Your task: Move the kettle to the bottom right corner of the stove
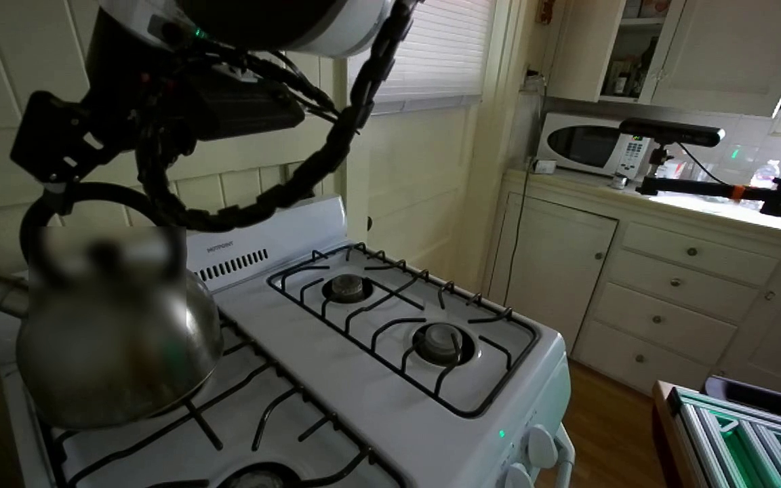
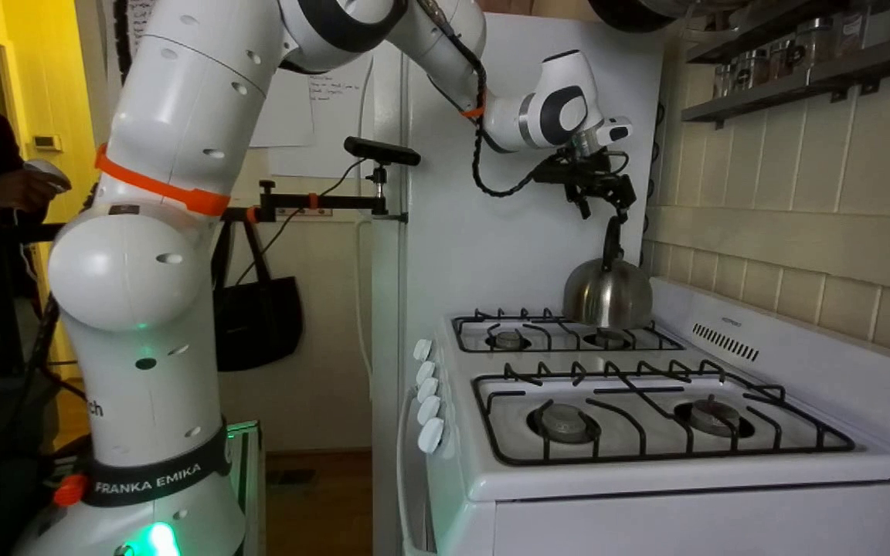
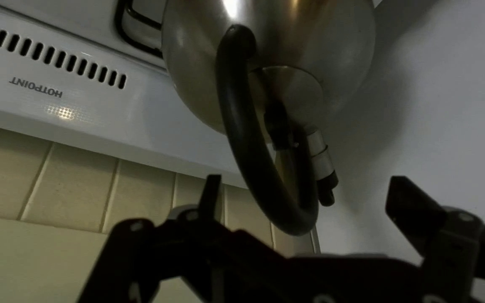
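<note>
"Kettle [image 2: 607,297] of shiny steel sits at a back corner of the stove [image 1: 336,366], beside a tall white panel [image 2: 460,262] and, in an exterior view, well apart from the front edge of the counter [image 1: 567,183]."

"And the robot's hand?"

"Spread wide. The gripper [image 3: 304,183] has hold of nothing; in the wrist view its fingers [image 3: 413,210] stand either side of the arched black handle [image 3: 242,126], a gap showing to each."

"Farther out?"

"A white robot arm [image 2: 182,108] reaches over from the side with the white knobs [image 2: 430,435]. Near the counter's left corner, in an exterior view, stands a microwave [image 1: 590,146]; a clear bottle [image 1: 765,175] stands farther along, back from the front edge."
</note>
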{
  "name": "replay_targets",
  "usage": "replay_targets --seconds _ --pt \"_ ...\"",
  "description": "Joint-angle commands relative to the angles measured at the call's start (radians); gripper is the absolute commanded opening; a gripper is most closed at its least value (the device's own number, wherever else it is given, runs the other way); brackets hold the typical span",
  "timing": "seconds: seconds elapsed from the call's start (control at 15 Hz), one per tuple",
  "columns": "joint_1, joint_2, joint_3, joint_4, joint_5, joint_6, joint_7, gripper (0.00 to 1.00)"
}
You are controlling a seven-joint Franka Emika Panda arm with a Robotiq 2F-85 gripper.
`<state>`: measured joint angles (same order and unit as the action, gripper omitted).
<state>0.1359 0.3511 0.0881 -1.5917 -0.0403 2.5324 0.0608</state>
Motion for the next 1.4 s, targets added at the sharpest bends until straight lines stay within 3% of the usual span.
replay_targets --seconds 0.0,0.2,0.27,0.4,1.0,1.33 --pt "-0.009 0.055 -0.001 0.055 0.005 0.024 -0.033 1.0" --pt "-0.013 0.082 -0.002 0.082 0.004 0.013 -0.055 0.99" --pt "-0.015 0.09 -0.003 0.091 0.004 0.01 -0.062 0.74" --pt "-0.017 0.102 -0.004 0.102 0.004 0.011 -0.074 0.71" --pt "-0.027 0.12 -0.003 0.127 0.002 -0.001 -0.119 0.02" --pt "-0.035 0.113 0.0 0.118 0.006 -0.005 -0.145 0.02"
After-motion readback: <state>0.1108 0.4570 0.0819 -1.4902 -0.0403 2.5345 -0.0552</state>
